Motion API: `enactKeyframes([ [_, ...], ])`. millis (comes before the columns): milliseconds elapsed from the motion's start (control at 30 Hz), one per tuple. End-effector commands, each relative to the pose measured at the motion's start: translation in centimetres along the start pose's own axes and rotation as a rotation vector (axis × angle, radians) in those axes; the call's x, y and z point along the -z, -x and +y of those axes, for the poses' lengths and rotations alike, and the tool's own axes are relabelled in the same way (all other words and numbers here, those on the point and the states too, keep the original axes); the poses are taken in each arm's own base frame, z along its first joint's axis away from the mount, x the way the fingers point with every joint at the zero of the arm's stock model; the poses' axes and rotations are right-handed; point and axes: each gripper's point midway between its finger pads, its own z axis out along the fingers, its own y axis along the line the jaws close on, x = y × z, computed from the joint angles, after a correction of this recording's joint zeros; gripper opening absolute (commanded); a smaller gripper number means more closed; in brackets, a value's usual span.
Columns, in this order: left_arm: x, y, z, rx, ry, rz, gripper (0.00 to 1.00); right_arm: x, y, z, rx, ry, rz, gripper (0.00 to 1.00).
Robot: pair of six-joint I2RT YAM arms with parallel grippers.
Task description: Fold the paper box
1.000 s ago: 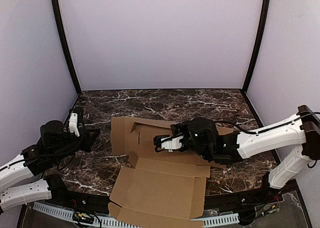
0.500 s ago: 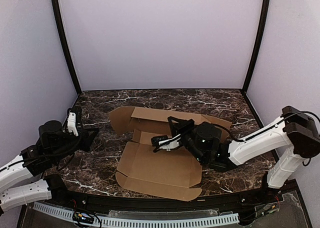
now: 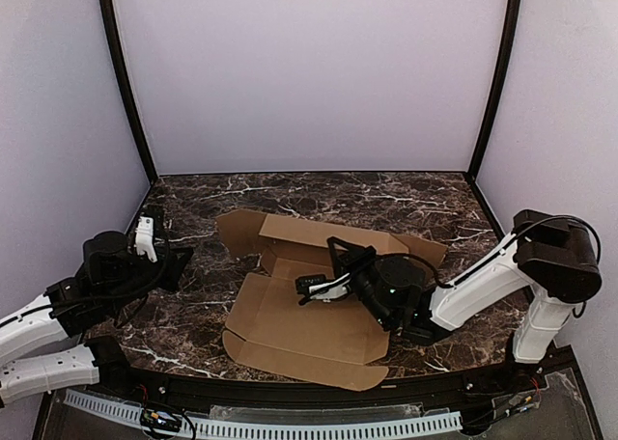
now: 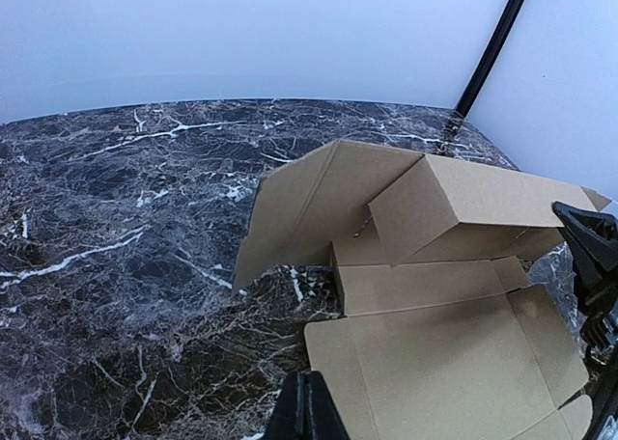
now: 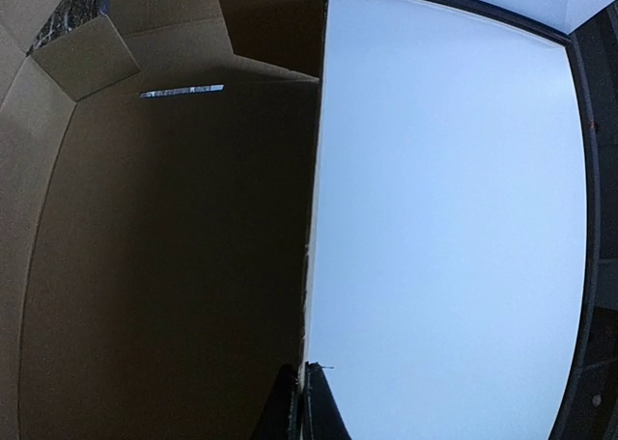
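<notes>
The paper box (image 3: 304,324) lies mid-tabletop (image 3: 212,199), mostly flat, with its 12 o'clock panels half raised, so I judge the folding is at an early stage. My right fingers (image 3: 309,287), pressed together, reach in from 3 o'clock over the base; I cannot tell whether they nip cardboard. My left fingers (image 4: 294,416), also together, hover off the box at 9 o'clock. Next I'd stand the rear wall upright and crease it.

No legible text, labels, numbers anywhere; paper box (image 3: 299,329) plain, unprinted.
</notes>
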Motion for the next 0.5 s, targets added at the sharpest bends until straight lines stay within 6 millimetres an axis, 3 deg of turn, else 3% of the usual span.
enactKeyframes([
  [0, -1.3, -0.7, 0.5, -0.050, 0.034, -0.010, 0.01, 0.7, 0.1, 2.1, 0.020, 0.026, -0.005, 0.00],
  [233, -4.3, -0.8, 2.8, -0.186, 0.197, -0.051, 0.14, 1.3, -0.4, 1.8, 0.006, 0.024, -0.004, 0.00],
  [367, -5.9, -0.6, 3.4, -0.242, 0.210, -0.072, 0.02, 1.5, -0.4, 1.4, -0.016, 0.028, -0.006, 0.00],
  [467, -7.7, -0.7, 5.2, -0.194, 0.214, -0.048, 0.01, 1.6, -0.5, 0.9, -0.025, 0.020, -0.005, 0.00],
])
